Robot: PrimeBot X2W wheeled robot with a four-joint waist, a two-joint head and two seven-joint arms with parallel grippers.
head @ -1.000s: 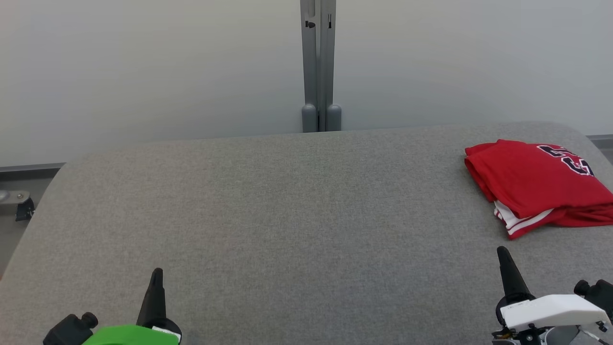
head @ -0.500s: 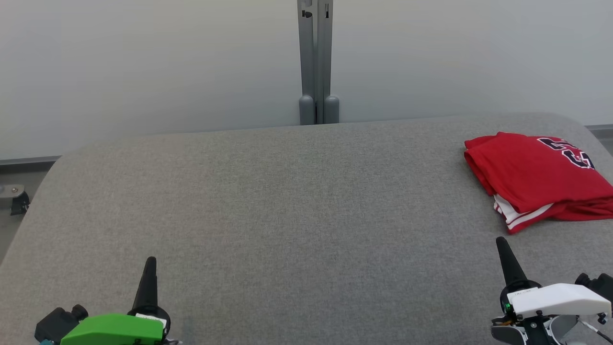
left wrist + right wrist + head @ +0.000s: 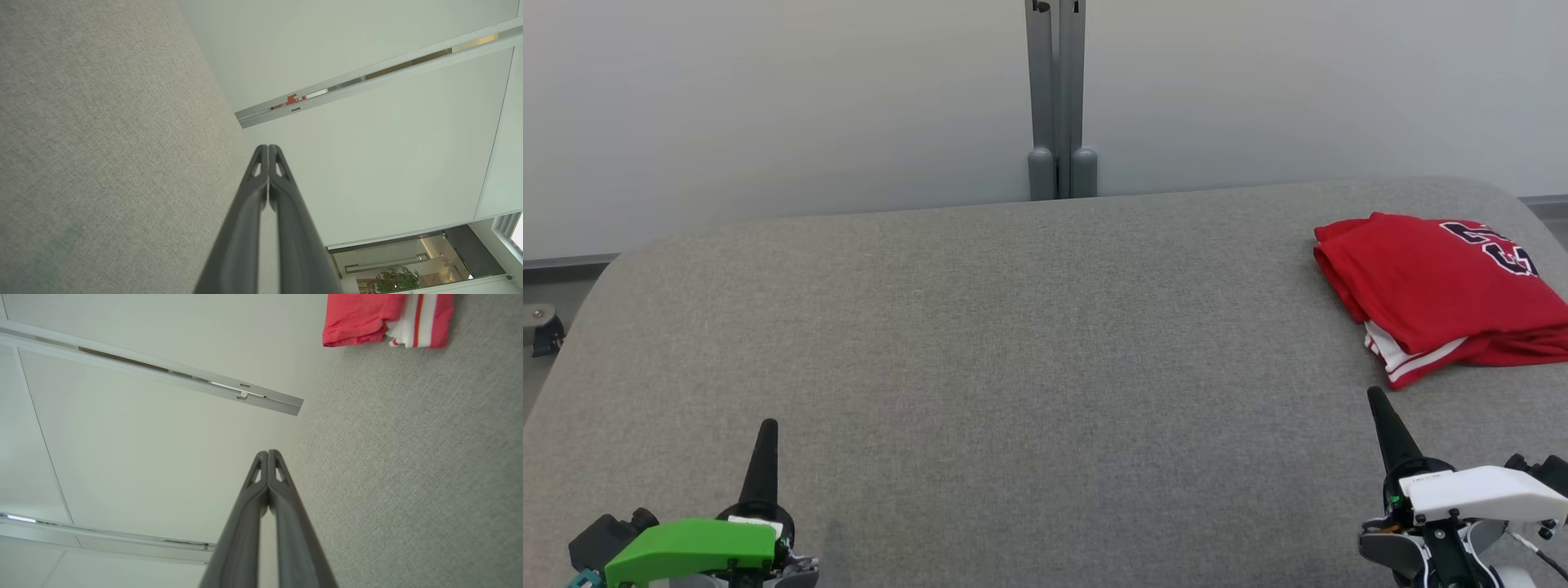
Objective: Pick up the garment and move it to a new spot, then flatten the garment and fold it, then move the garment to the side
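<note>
We see a grey fabric-covered table (image 3: 1013, 327) with rounded far corners; 1 red garment (image 3: 1429, 286), folded, lies on it near its right edge.

garment (image 3: 1437, 294) on table (image 3: 1013, 343) — far right

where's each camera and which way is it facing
Head view: on the head, forward and down over the grey table; left claw and right claw show, both shut.
Left wrist view: on that wrist, along its own claw across the table toward the pale wall.
Right wrist view: likewise, along its claw.
Head and right wrist both see the red jersey.
</note>
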